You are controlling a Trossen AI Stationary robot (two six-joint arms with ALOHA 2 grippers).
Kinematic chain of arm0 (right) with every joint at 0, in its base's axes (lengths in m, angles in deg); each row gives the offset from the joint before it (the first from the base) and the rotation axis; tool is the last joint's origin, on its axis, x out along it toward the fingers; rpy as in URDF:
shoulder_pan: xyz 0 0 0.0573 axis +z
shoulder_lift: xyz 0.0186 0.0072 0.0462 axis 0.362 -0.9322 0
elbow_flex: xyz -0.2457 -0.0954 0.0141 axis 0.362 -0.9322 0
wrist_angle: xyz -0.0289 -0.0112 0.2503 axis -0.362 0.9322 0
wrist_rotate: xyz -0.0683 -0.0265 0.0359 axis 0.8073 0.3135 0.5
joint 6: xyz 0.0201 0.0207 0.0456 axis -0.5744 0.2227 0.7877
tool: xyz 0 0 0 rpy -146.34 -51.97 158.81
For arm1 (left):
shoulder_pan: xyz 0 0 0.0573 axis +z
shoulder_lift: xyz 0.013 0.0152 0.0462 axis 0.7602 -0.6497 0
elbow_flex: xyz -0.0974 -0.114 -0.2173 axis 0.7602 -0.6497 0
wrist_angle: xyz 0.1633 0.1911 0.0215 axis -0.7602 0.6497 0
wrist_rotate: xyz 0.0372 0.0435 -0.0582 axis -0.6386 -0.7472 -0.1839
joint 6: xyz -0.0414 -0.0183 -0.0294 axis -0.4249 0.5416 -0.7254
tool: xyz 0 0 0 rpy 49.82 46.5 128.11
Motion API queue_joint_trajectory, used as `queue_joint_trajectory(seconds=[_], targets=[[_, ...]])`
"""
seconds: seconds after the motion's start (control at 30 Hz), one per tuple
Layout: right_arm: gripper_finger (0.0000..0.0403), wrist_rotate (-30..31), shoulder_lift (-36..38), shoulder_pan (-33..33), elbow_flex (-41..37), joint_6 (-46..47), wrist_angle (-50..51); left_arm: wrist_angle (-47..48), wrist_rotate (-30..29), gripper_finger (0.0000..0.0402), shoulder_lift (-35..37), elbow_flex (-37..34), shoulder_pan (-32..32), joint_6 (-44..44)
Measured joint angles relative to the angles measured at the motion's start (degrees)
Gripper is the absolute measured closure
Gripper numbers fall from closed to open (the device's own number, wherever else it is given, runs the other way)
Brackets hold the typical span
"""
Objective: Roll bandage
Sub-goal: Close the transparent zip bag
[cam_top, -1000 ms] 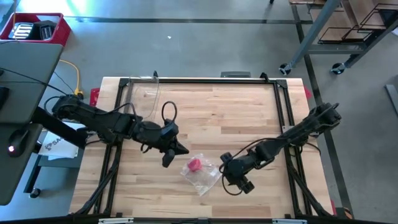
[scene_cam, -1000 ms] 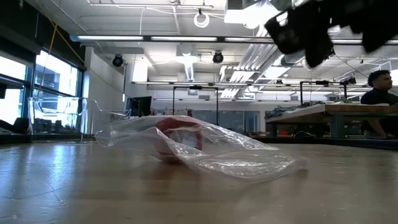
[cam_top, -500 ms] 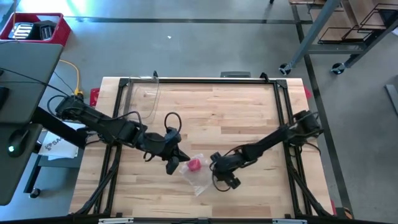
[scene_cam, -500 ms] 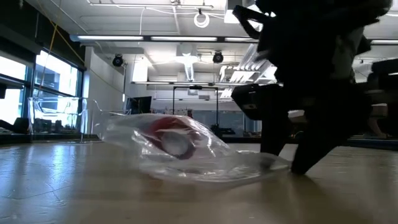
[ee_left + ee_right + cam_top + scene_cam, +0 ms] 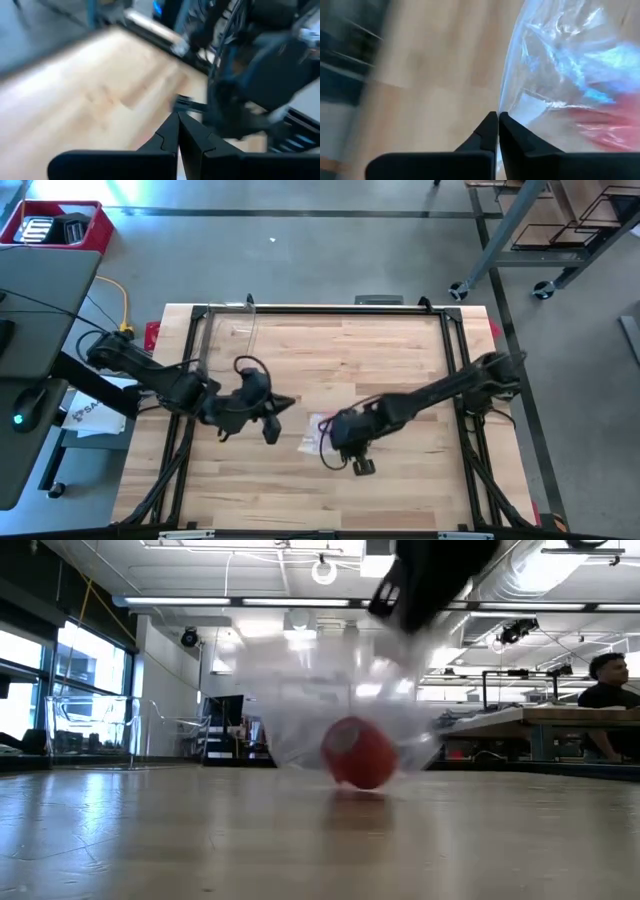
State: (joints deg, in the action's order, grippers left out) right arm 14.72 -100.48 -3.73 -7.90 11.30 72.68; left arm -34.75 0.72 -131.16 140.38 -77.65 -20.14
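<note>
Pale wooden bench (image 5: 400,360) carries both arms: the right hand (image 5: 335,432), pinched shut on the clear plastic bag (image 5: 330,700), lifts it at centre so the red bandage roll (image 5: 360,752) hangs inside (low in it), while the left hand (image 5: 280,406), closed empty, waits at nine o'clock.

Left arm (image 5: 160,380): dark, near-black jointed segments, rounded housings at the joints.
Left arm cable: a thin black cable rising in a loop above the wrist.
Left tool (image 5: 178,131): two flat black fingers tapering to points, stepped notches along the inner edges.
Right arm (image 5: 440,392): same dark slim links, bulkier rounded joint housing far from the tool.
Right arm cable: a thin black cable curling beside the wrist.
Right tool (image 5: 498,127): matching matte black pointed fingers.
</note>
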Motion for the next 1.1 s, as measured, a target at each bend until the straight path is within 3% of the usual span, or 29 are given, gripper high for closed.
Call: queue_joint_trajectory(seconds=[0.1, 0.23, 0.4, 0.53, 0.63, 0.83, 0.93, 1.1], targets=[[0.0402, -4.69, 3.03, -2.92, 4.59, 7.84, 2.71, -1.15, -5.41, 0.0401, 0.04, 0.99, -1.23, 6.68], [0.0403, -7.07, 7.21, -6.03, 9.49, 16.54, 2.39, -4.17, -5.33, 0.0401, 0.0, 0.83, -1.44, 14.73], [0.0403, -7.27, 9.62, -7.26, 10.79, 20.62, 2.15, -7.59, 5.57, 0.037, -0.16, 0.45, 0.29, 26.38], [0.0403, -7.19, 10.21, -7.61, 10.83, 21.41, 0.6, -12.15, 6.54, 0.0309, -1.32, 0.45, 1.58, 29.36], [0.0403, -7.11, 10.03, -7.55, 10.83, 23.3, 0.37, -16.48, 8.12, 0.0256, -3.32, 0.47, 3.45, 30.74], [0.0403, -7.11, 10.27, -7.72, 10.83, 25.04, -0.08, -16.49, 19.17, 0.0172, -7.13, 0.43, 7.02, 28.61], [0.0403, -7.14, 11.56, -7.73, 10.83, 26.58, 0.03, -16.58, 23.67, 0.0156, -8.23, 0.43, 7.97, 25.98], [0.0403, -6.7, 14.06, -7.76, 10.83, 27.41, 2.3, -16.22, 23.95, 0.0151, -9.78, 0.43, 8.03, 22.26]])
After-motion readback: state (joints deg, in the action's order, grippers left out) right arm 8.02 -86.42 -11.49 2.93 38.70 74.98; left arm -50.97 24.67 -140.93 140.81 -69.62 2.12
